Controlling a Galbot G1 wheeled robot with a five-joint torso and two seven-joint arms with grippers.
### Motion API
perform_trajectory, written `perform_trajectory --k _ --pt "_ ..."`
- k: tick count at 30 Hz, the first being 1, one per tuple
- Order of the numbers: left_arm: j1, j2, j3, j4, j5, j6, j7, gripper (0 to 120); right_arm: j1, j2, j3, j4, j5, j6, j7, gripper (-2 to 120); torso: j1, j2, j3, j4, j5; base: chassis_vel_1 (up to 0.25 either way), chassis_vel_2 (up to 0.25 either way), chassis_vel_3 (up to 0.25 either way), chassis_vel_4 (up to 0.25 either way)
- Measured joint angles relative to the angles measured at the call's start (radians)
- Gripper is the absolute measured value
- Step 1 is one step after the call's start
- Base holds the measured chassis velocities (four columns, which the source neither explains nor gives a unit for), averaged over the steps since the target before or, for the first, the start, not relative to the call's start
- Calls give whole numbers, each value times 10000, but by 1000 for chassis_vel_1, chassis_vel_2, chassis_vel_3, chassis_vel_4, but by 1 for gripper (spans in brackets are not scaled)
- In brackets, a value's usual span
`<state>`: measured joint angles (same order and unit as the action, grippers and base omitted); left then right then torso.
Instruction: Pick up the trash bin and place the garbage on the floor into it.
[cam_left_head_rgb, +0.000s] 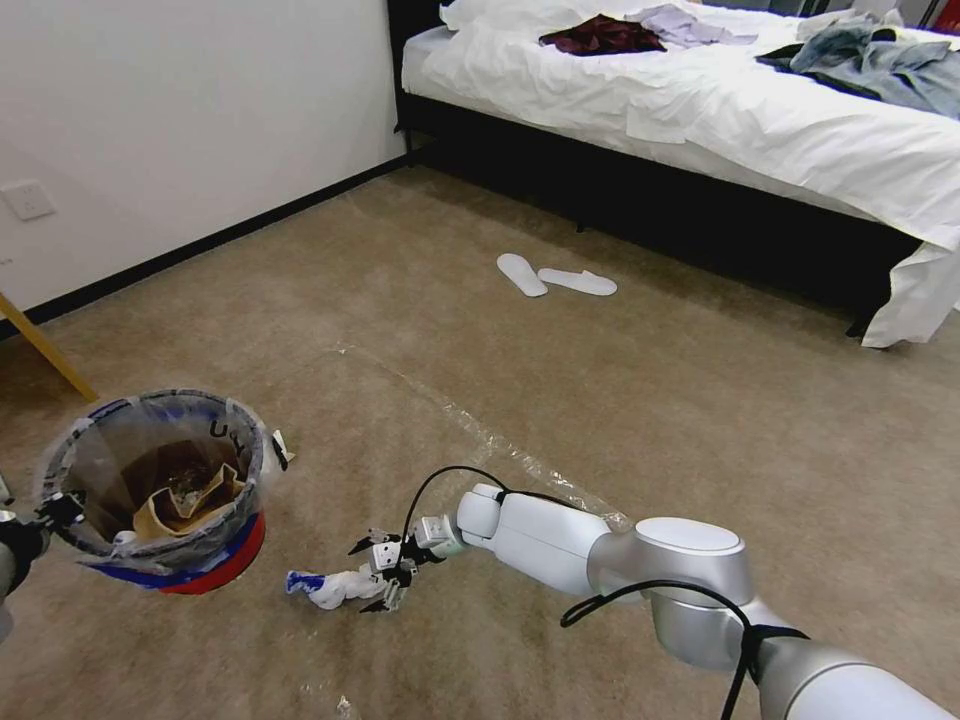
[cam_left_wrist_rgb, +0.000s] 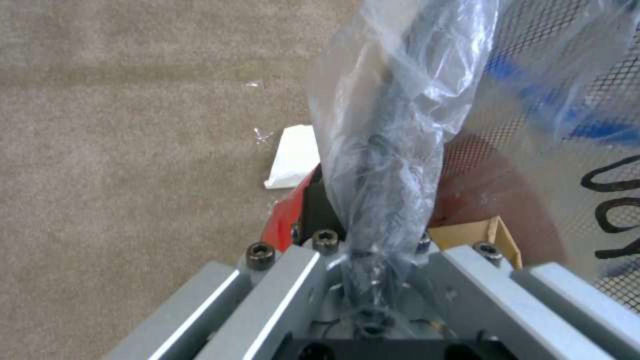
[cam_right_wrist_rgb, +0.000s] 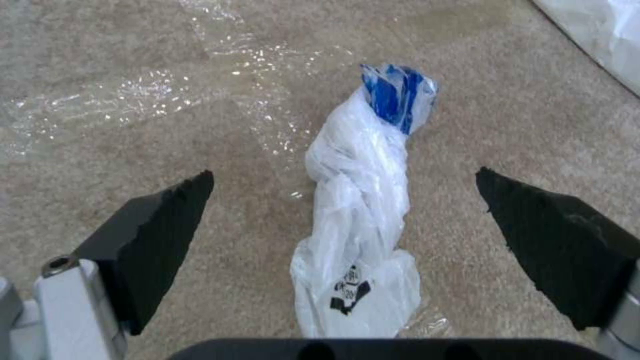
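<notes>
The trash bin (cam_left_head_rgb: 150, 490), red with a blue band and a clear bag liner, hangs tilted at the lower left of the head view. Torn brown paper (cam_left_head_rgb: 185, 495) lies inside it. My left gripper (cam_left_head_rgb: 58, 512) is shut on the bin's bag-covered rim (cam_left_wrist_rgb: 393, 165), as the left wrist view shows close up (cam_left_wrist_rgb: 370, 250). A piece of garbage, a twisted white plastic wad with a blue end (cam_left_head_rgb: 325, 588), lies on the carpet floor (cam_left_head_rgb: 600, 400). My right gripper (cam_left_head_rgb: 378, 573) is open just over it, its black fingers (cam_right_wrist_rgb: 160, 235) on either side of the wad (cam_right_wrist_rgb: 360, 210).
A white scrap (cam_left_head_rgb: 281, 446) lies beside the bin, also seen under the rim (cam_left_wrist_rgb: 293, 157). Shiny tape (cam_left_head_rgb: 500, 445) crosses the carpet. Two white slippers (cam_left_head_rgb: 555, 278) lie before the bed (cam_left_head_rgb: 700, 110). A wooden leg (cam_left_head_rgb: 45, 350) slants at the left.
</notes>
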<state>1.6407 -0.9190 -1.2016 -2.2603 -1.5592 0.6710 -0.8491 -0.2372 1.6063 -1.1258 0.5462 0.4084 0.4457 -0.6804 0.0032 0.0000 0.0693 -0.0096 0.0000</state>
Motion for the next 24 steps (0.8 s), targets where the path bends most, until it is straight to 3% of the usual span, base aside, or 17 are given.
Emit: perform_trajectory --k 24 --pt "11 78 64 -7 5 -20 -2 0 -441 -140 319 -127 225 3 -115 100 0 1 0 0 0 0 0 0 0"
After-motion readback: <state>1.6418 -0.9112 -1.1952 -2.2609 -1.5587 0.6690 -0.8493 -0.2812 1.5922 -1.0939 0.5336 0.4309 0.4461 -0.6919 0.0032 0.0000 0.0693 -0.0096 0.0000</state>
